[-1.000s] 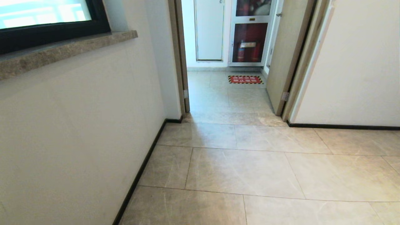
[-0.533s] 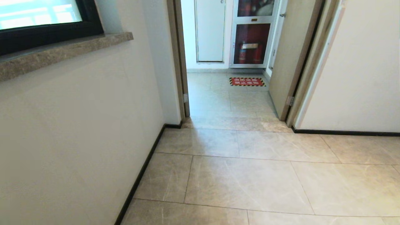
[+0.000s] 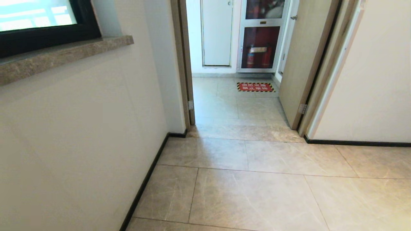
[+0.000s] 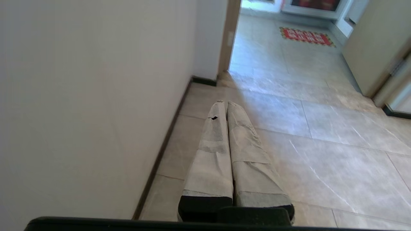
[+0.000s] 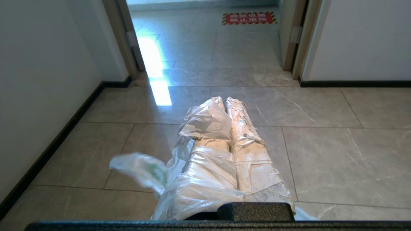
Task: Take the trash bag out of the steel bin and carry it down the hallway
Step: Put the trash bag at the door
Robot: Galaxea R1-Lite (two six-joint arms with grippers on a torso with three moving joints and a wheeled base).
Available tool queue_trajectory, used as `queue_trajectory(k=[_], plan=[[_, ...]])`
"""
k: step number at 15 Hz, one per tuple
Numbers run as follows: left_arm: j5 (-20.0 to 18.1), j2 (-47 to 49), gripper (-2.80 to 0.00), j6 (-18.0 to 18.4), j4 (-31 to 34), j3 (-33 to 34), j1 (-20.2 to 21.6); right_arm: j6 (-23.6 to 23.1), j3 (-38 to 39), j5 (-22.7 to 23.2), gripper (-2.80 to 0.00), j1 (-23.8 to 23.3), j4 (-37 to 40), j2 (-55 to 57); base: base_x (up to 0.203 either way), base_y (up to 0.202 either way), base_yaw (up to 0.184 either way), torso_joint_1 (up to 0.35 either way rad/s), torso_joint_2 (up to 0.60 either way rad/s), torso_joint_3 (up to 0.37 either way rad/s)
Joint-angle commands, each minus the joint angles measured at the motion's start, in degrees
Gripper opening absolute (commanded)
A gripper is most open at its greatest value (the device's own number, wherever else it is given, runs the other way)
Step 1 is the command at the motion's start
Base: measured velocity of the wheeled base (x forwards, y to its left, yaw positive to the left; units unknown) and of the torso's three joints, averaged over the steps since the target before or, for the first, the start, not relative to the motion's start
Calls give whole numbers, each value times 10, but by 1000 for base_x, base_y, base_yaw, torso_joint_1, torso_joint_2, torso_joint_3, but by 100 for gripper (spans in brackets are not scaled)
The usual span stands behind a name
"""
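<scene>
Head view gives you the hallway (image 3: 244, 192) only; neither arm shows there. From the left: white wall (image 3: 74, 134) with a stone window sill (image 3: 64, 54) and black baseboard (image 3: 144, 183) running along the floor's left edge. Ahead is an open doorway (image 3: 234, 106); beyond it lies a red floor sign with hazard stripes (image 3: 256, 87) in front of a glass-fronted extinguisher cabinet (image 3: 260, 47). A beige door (image 3: 305, 61) stands open at the doorway's right side, then more white wall with baseboard.

Your left gripper (image 4: 223, 104) hangs low over the floor tiles near the left wall, its wrapped fingers (image 4: 212, 150) pressed together, nothing between them.

Your right gripper (image 5: 224, 100) is clamped on the trash bag (image 5: 196, 173): thin translucent plastic is pinched between the tips, drapes back over the left finger, and a loose fold with green print hangs off to the side, above the tiles. It faces the doorway, roughly mid-floor.

The steel bin is in none of your views.
</scene>
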Motion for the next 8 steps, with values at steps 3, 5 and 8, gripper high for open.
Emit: queue_trajectory(k=[3, 5, 8], plan=[[0, 0, -280, -1, 0, 0, 0, 0, 0, 0, -280, 0, 0, -1, 0, 0, 0, 0, 0, 0], [0, 0, -280, -1, 0, 0, 1, 0, 0, 0, -280, 0, 0, -1, 0, 0, 0, 0, 0, 0], [0, 0, -280, -2, 0, 0, 1, 0, 1, 0, -280, 0, 0, -1, 0, 0, 0, 0, 0, 0]])
